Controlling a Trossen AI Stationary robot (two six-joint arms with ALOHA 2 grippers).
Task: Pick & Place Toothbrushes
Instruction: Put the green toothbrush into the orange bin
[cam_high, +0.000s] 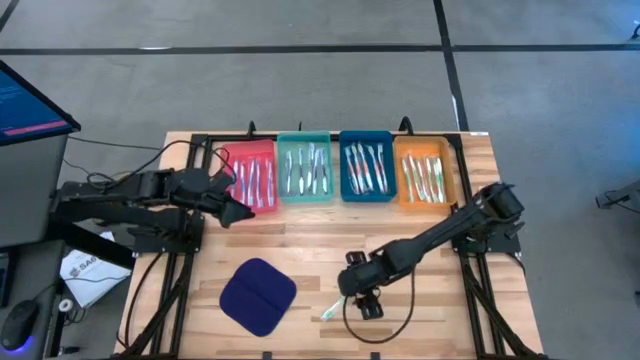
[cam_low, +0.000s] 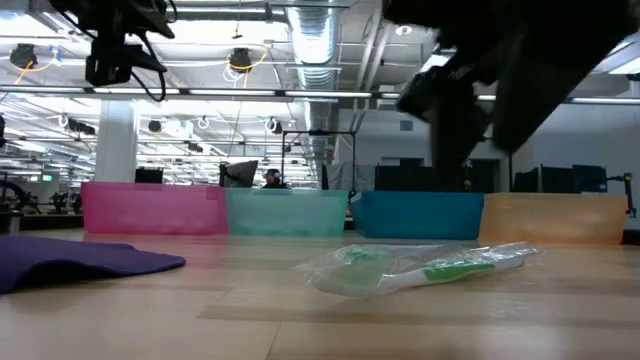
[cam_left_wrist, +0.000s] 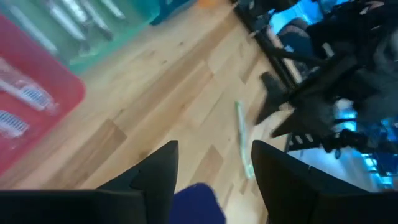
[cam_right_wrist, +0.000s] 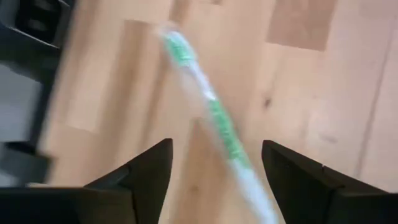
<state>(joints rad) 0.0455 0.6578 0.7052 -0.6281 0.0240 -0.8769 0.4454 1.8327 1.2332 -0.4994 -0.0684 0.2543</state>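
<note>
The right gripper (cam_high: 366, 303) hung near the table's (cam_high: 300, 245) front edge, fingers apart and empty. A green toothbrush (cam_low: 420, 268) lay flat just beside it. The pick was in hand; next, lower and squeeze. The left gripper (cam_high: 238, 210), fingers apart, waited by the red tray (cam_high: 262, 150).

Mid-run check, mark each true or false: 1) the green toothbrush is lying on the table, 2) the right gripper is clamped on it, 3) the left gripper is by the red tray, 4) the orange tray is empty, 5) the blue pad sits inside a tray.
1) True: the green toothbrush lies flat on the table.
2) False: the right gripper is open above it, not gripping.
3) True: the left gripper is open, empty, at the red tray.
4) False: the orange tray holds toothbrushes.
5) False: the blue pad lies on the bare table.
</note>
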